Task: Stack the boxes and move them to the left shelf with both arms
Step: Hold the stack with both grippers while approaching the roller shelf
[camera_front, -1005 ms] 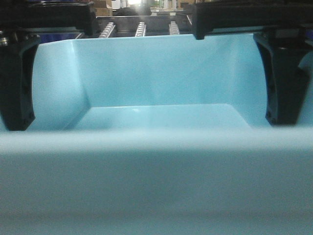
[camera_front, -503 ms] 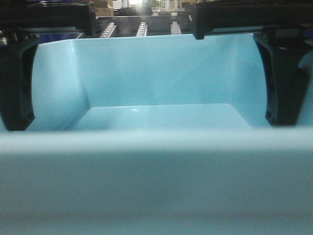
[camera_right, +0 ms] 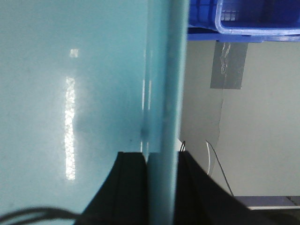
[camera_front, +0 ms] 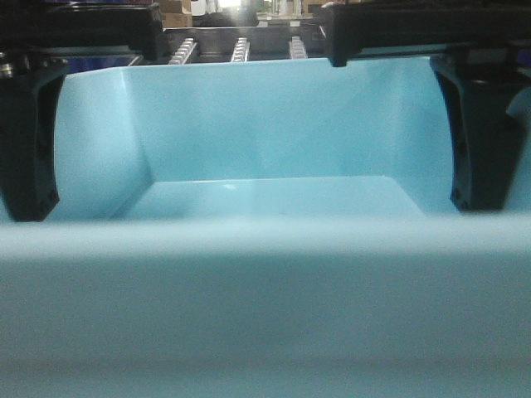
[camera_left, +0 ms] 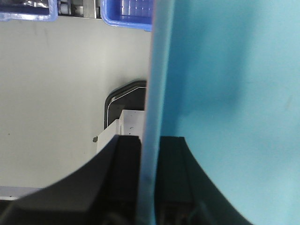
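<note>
I hold the light blue box by its two side walls: my left gripper is clenched over the left rim, my right gripper over the right rim, one finger inside and one outside each wall. The box hangs close before the front camera, with the left shelf and its white rollers beyond the far rim. The pink box is hidden, possibly underneath. To carry well, I should keep both arms level and matched in speed. Compared with a second ago, nothing has visibly shifted.
</note>
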Robot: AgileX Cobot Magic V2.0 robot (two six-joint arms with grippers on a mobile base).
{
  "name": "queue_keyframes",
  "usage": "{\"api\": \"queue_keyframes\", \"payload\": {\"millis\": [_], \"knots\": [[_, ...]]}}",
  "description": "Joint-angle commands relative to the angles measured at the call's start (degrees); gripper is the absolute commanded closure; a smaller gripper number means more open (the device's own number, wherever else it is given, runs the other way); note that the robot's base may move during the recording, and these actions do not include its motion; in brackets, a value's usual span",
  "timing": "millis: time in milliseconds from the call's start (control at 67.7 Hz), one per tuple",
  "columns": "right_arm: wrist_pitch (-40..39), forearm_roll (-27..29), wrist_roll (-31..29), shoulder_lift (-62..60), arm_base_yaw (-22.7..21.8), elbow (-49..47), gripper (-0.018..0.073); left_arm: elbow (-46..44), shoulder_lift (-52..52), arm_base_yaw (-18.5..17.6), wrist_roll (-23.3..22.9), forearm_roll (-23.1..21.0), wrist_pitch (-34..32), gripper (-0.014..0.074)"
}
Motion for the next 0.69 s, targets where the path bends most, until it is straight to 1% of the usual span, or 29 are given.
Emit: {"api": "queue_keyframes", "payload": {"millis": [0, 414, 532, 680], "knots": [[3.2, -1.86, -0.43, -1.93, 0.12, -1.95, 0.0504, -2.01, -2.1, -0.41, -0.67, 1.52, 6.22, 0.0601], [0.32, -1.94, -0.43, -1.88, 0.12, -1.95, 0.0504, -2.01, -2.1, -0.41, -0.67, 1.52, 5.1, 0.0601], [-0.33, -2.83, -0.48, -1.88, 0.12, -1.95, 0.0504, -2.01, -2.1, -0.41, -0.67, 1.52, 4.29, 0.0601], [-0.09, -5.58, -0.7, -1.73, 0.12, -2.53, 0.0504, -3.21, -2.1, 0.19, -0.53, 1.52, 2.43, 0.0601]]}}
